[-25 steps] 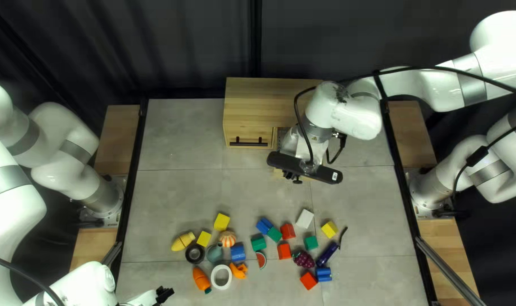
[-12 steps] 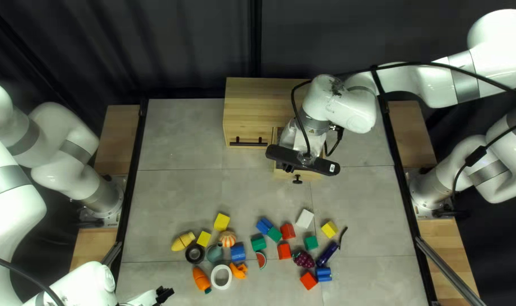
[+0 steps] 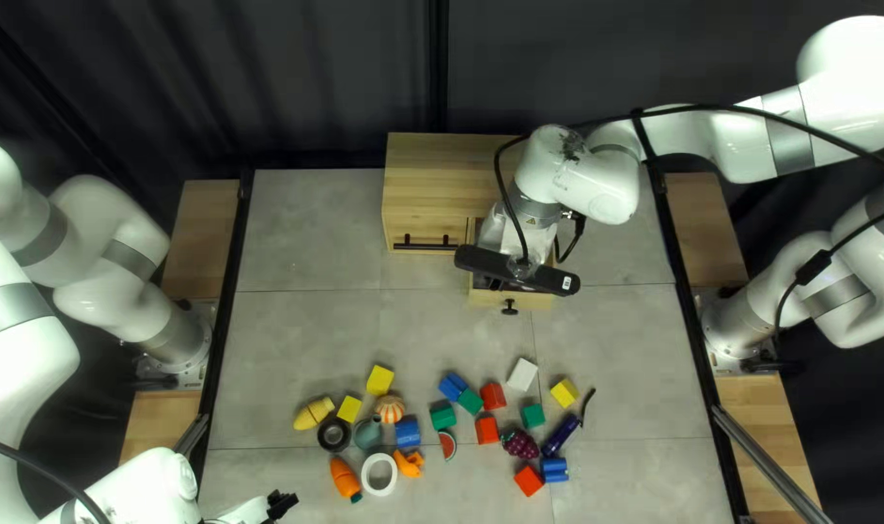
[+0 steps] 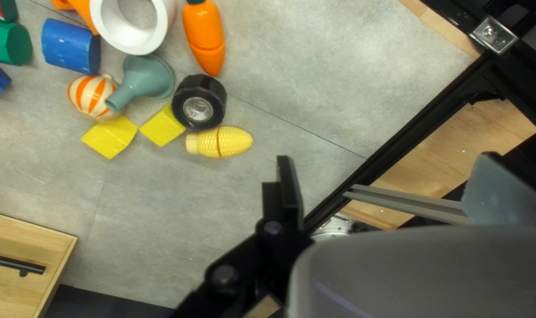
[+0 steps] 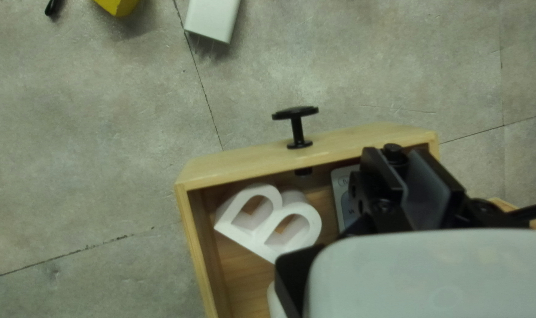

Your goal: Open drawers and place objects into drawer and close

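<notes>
Top left view, with 2 wrist views: open drawer (image 3: 486,300) under our right gripper (image 3: 495,285)

We see the wooden cabinet (image 3: 442,175) at the table's far side. Its knobbed drawer stands pulled out, the black knob (image 3: 509,307) on its front; beside it, the drawer front with the long black handle (image 3: 425,245) is closed. Toward the near side we count 3 yellow blocks (image 3: 380,379), 3 red blocks (image 3: 492,395) and 3 green blocks (image 3: 443,417), grouped with blue blocks (image 3: 408,432), a white block (image 3: 523,375), an eggplant (image 3: 559,436) and grapes (image 3: 520,444). Our left gripper (image 3: 283,503) is near the table's near left corner.

Right wrist view: our right gripper (image 5: 398,156) is over the open drawer, its jaws parted by a narrow gap. We find a white piece with 2 rounded holes (image 5: 269,222) inside the drawer, and a flat pale piece (image 5: 342,197) between it and the gripper, partly hidden.

Left wrist view: our left gripper (image 4: 388,168) has its jaws wide apart. We note the corn (image 4: 221,142) ahead of it, just beside the black wheel (image 4: 199,102); the carrot (image 4: 204,38) and the white ring (image 4: 131,46) lie farther off, with the grey-green funnel (image 4: 143,80) near the wheel.
</notes>
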Robot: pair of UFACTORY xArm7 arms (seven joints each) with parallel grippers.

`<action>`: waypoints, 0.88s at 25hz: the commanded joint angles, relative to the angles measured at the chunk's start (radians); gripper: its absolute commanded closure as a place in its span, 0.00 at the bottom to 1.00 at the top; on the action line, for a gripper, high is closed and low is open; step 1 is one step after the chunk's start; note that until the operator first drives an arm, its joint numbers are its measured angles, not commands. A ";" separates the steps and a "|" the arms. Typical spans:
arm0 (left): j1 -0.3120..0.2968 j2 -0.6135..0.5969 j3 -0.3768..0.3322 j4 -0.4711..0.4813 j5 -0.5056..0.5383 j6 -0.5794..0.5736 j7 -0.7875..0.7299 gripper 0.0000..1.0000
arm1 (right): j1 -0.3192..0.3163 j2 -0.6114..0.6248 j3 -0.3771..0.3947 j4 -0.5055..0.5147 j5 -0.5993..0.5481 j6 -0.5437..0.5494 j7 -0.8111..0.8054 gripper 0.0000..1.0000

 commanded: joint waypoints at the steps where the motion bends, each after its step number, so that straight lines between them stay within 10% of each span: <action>1: 0.000 0.000 0.000 0.000 0.000 0.000 0.000 0.00 | -0.005 0.012 -0.006 0.009 0.002 0.007 -0.014 0.99; 15: 0.000 0.000 0.000 0.000 0.000 0.000 0.000 0.00 | -0.017 0.040 -0.018 0.035 0.015 0.031 -0.030 0.95; 17: 0.000 0.000 0.000 0.000 0.000 0.000 0.000 0.00 | -0.019 0.044 -0.020 0.037 0.016 0.033 -0.029 0.74; 18: 0.000 0.000 0.000 0.000 0.000 0.000 0.000 0.00 | -0.020 0.044 -0.020 0.038 0.016 0.034 -0.028 0.17; 19: 0.000 0.000 0.000 0.000 0.000 0.000 0.000 0.00 | -0.020 0.045 -0.020 0.039 0.015 0.034 -0.026 0.00; 22: 0.000 0.000 0.000 0.000 0.000 0.000 0.000 0.00 | -0.019 0.040 -0.020 0.038 0.005 0.038 -0.009 0.00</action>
